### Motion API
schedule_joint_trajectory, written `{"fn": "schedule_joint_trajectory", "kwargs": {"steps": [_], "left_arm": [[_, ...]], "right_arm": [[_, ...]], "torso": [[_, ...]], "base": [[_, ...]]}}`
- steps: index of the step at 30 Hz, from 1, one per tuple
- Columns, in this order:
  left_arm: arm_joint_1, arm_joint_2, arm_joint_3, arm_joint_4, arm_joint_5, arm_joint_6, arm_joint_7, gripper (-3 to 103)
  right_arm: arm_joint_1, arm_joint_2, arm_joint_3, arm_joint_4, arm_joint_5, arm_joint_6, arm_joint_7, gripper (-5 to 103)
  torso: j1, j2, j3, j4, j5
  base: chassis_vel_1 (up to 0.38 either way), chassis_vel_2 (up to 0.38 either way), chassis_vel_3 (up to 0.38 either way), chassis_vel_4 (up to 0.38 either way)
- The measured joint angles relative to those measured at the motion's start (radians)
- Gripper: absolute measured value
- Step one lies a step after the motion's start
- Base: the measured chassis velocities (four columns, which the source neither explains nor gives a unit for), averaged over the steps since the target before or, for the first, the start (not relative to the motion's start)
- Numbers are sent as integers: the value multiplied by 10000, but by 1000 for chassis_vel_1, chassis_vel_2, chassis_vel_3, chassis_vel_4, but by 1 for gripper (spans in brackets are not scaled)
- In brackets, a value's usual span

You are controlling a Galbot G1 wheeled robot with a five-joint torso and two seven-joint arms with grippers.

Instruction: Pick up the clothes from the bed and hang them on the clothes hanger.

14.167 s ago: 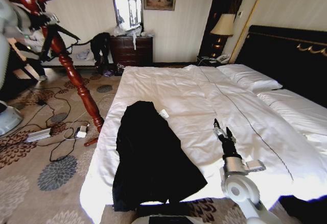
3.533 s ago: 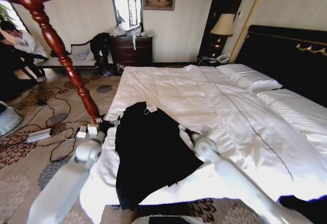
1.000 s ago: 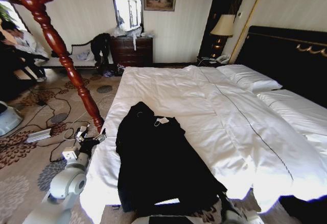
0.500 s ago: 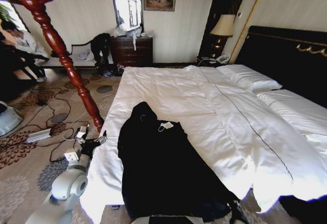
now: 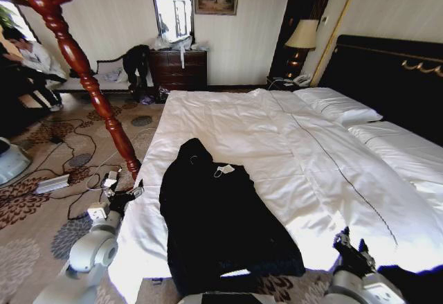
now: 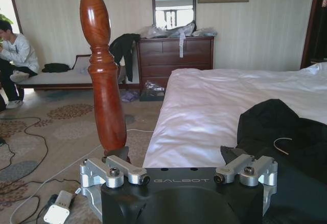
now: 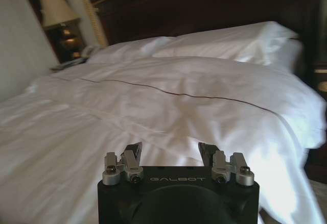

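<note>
The clothes [image 5: 221, 224], a black jacket with a white tag near its collar, lie flat on the near left part of the bed [image 5: 291, 145]. They also appear in the left wrist view as clothes [image 6: 286, 132] on the duvet. My left gripper [image 5: 127, 195] hovers open off the bed's left edge, beside the jacket and close to the foot of the clothes hanger [image 5: 77, 65]. In its wrist view the left gripper [image 6: 176, 155] is empty, with the red-brown pole [image 6: 104, 81] just ahead. My right gripper [image 5: 349, 243] is open and empty at the bed's near right corner, right of the jacket's hem. The right gripper [image 7: 170, 152] faces bare duvet.
Cables and power strips [image 5: 83, 179] litter the carpet around the stand's base. A dark dresser [image 5: 178, 68] stands against the far wall. A lamp [image 5: 302, 35] sits by the black headboard [image 5: 394, 75]. White pillows [image 7: 230, 40] lie at the head of the bed.
My right gripper has come out from the jacket's lower hem and moved right to the bed's near corner. The hem has settled back. The left arm has come down beside the bed.
</note>
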Motion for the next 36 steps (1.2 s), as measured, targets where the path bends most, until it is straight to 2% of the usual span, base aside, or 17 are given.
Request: {"fn": "schedule_joint_trajectory", "kwargs": {"steps": [1,5,6,9,11,13,14,15,17,18,22,23,26,28,29,32,36], "left_arm": [[0,0,0,0,0,0,0,100],[307,96,-191,61,-62,214,-250,100],[307,96,-191,61,-62,214,-250,100],[404,79,-15,113,-57,225,-328,100],[265,129,219,193,-102,227,-318,100],[134,153,488,232,-162,158,-214,100],[203,116,460,160,-187,55,-149,100],[203,116,460,160,-187,55,-149,100],[281,57,316,122,-145,-169,-31,100],[281,57,316,122,-145,-169,-31,100],[181,-78,214,118,-60,-259,22,100],[181,-78,214,118,-60,-259,22,100],[172,-188,192,5,9,-235,27,100],[229,-222,104,-73,32,-215,16,100],[229,-222,104,-73,32,-215,16,100],[249,-277,-67,-118,55,-186,-56,100],[207,-338,-143,-171,41,-148,-100,100]], "right_arm": [[0,0,0,0,0,0,0,61],[2712,-2388,-517,-1237,2096,-213,-1008,78],[2712,-2388,-517,-1237,2096,-213,-1008,78],[5439,-3840,-1666,-2692,4169,-218,-2662,94],[5899,-4130,-1841,-2957,4640,-230,-3204,97],[7455,-4540,-2865,-3731,5893,-467,-4513,99],[8783,-4454,-3972,-4242,6741,-902,-5176,100],[8783,-4454,-3972,-4242,6741,-902,-5176,100],[10922,-3764,-5878,-5055,7774,-1609,-5400,100],[10922,-3764,-5878,-5055,7774,-1609,-5400,100],[13843,-2028,-8818,-6907,7360,-2382,-4992,100],[13843,-2028,-8818,-6907,7360,-2382,-4992,100],[14529,-634,-9467,-7973,7659,-2504,-4516,100],[14685,574,-9506,-8448,7936,-2507,-3997,100],[14685,574,-9506,-8448,7936,-2507,-3997,100],[14718,1974,-9403,-8993,8047,-2565,-3296,100],[14718,2542,-9413,-9603,7799,-2579,-3168,100]], "torso": [[0,0,0,0,0],[3,-1,2,4,7],[3,-1,2,4,7],[3,-2,3,27,9],[4,-3,3,25,7],[5,-1,3,-16,-15],[4,-2,2,-13,9],[4,-2,2,-13,9],[3,-2,2,10,4],[3,-2,2,10,4],[5,-3,4,13,-6],[5,-3,4,13,-6],[4,-3,2,-6,-5],[5,-3,3,7,-2],[5,-3,3,7,-2],[1,-2,0,15,-8],[-1,0,0,-1,-4]], "base": [[0,0,0,0],[0,0,0,0],[0,0,0,0],[0,0,0,0],[0,0,0,0],[0,0,0,0],[0,0,0,0],[0,0,0,0],[0,0,0,0],[0,0,0,0],[0,0,0,0],[0,0,0,0],[0,0,0,0],[0,0,0,0],[0,0,0,0],[0,0,0,0],[0,0,0,0]]}}
